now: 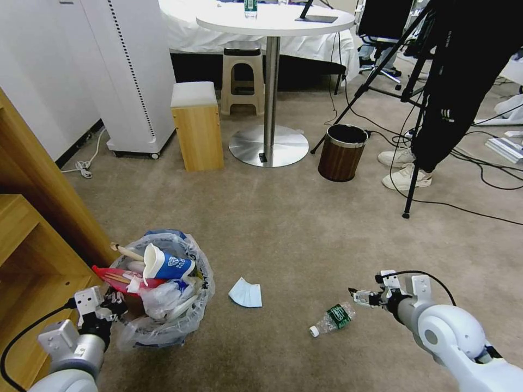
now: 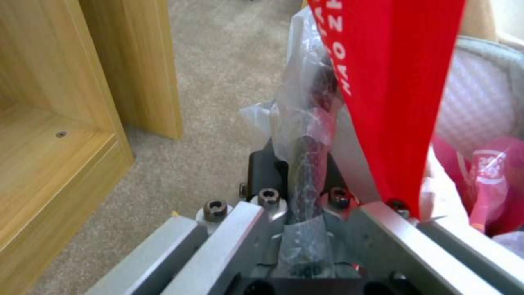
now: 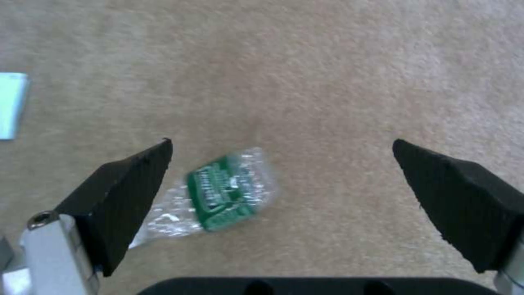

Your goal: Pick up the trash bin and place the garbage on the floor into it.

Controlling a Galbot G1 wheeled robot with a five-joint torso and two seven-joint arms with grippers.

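Observation:
The trash bin (image 1: 188, 318), lined with a crinkled clear bag, sits at my lower left, heaped with cups, wrappers and a stick. My left gripper (image 1: 111, 302) is shut on its near rim; in the left wrist view the rim and plastic (image 2: 306, 164) run between the fingers, beside a red wrapper (image 2: 393, 82). I cannot tell whether the bin is off the carpet. A crushed clear bottle (image 1: 332, 318) with a green label lies on the carpet. My right gripper (image 1: 357, 296) hangs open just above it, with the bottle (image 3: 218, 194) below the gripper (image 3: 281, 141). A pale blue paper (image 1: 246, 293) lies between bin and bottle.
A wooden shelf unit (image 1: 32, 218) stands close on the left of the bin. Farther off are a brown wood-grain bin (image 1: 342, 152), a round table's metal foot (image 1: 268, 144), a wooden box (image 1: 197, 125), and a tripod (image 1: 409, 185) with cables beside a person's shoes.

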